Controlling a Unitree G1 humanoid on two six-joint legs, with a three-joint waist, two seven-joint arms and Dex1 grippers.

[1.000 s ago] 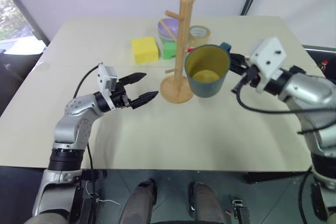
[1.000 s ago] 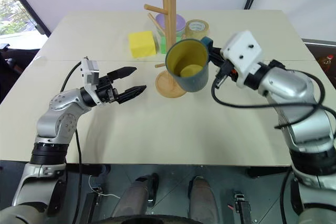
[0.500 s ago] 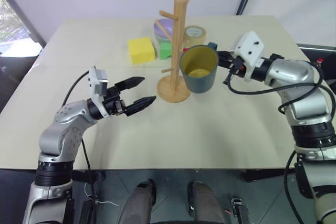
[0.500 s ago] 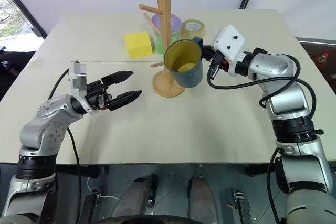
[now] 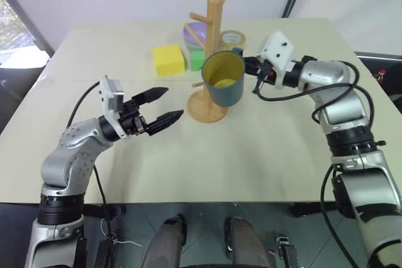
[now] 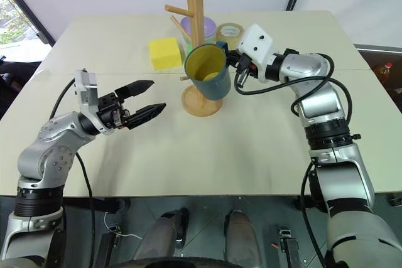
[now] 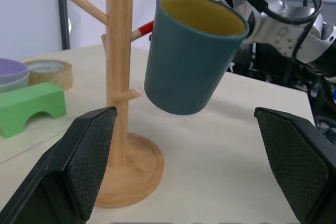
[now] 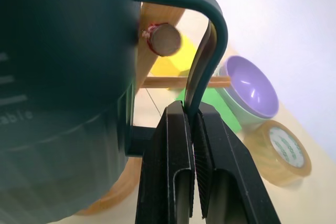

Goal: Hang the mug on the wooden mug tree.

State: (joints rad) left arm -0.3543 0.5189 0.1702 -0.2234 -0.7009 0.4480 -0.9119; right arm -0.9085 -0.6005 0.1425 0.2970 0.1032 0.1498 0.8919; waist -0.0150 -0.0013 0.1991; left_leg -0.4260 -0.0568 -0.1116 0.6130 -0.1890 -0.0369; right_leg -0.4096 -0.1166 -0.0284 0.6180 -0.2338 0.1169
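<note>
Your right tool (image 8: 191,124) has its 2 black fingers pressed together on the loop handle of the mug (image 5: 223,80), pinching the thin handle wall between the pads. The mug hangs in the air, clear of the bench (image 5: 251,149), tipped a little so its mouth faces up and toward you. It sits just beside the post of the wooden mug tree (image 5: 212,61), on the robot's right side of it, above the round disc base.

The mug is a teal-blue ceramic cup with a yellow interior — straight sides narrowing slightly toward the bottom. From the right wrist view you see faint pale lettering on its dark side, and a peg end with a red-marked tip sits close by the upper joint of the handle; whether the peg touches the mug, you cannot tell.

The tree is light wood, a tall post with several upward-angled pegs, much taller than the mug.

Your left tool (image 5: 162,106) is spread wide, holding nothing, pointing toward the tree's base from the robot's left and well apart from it.

Behind the tree lie a yellow block (image 5: 169,59), a green block (image 7: 30,107), a purple bowl (image 8: 251,86) and a roll of tan tape (image 8: 283,151).
</note>
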